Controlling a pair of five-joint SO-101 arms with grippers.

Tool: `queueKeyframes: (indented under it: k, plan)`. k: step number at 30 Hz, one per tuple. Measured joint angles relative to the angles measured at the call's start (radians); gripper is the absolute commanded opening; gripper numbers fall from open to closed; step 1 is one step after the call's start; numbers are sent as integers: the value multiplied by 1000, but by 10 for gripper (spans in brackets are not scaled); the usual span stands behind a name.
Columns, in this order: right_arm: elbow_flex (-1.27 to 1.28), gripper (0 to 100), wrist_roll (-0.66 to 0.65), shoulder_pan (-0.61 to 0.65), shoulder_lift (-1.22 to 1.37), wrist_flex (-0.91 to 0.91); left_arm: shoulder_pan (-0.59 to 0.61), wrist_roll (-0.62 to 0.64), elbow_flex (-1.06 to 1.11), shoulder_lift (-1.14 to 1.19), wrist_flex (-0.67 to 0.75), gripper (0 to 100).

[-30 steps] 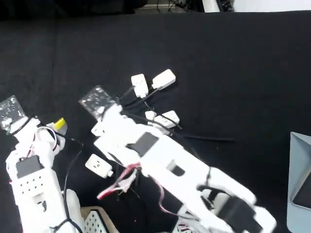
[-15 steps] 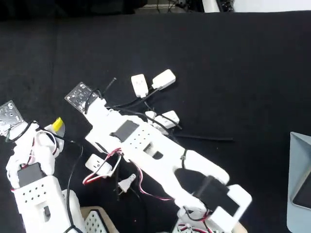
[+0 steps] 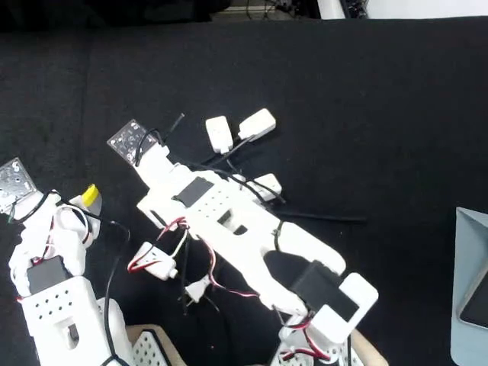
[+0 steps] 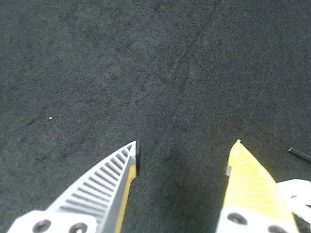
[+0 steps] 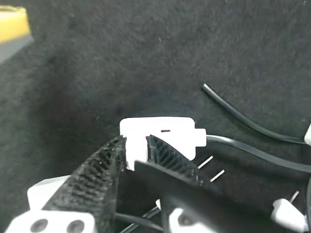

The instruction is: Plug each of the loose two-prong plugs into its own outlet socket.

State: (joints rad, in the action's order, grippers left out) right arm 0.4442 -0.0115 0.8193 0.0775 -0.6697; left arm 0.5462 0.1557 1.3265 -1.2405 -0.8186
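Right arm's white body (image 3: pixel 229 221) lying across black cables (image 3: pixel 320 217), hiding much. Black right gripper (image 5: pixel 136 143) pinching edge of white rectangular corded block (image 5: pixel 165 131), left of centre; thin metal prongs (image 5: pixel 210 167) peeking past finger. Left gripper (image 4: pixel 185 144) spreading wide over black cloth (image 4: pixel 146 58) stretching far and right.

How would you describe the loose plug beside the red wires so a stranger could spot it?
Find the right arm stretched diagonally over the black table. By its red wires, toward the arm bases, lies a small white two-prong plug. Unlike the blockier outlet socket beside it, it shows two bare prongs.
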Motion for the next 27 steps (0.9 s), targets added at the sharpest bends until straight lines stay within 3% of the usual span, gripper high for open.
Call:
queueKeyframes:
  k: [27]
  plan:
    - [-46,12,0,-2,123,14,0,0,0,0,0,295]
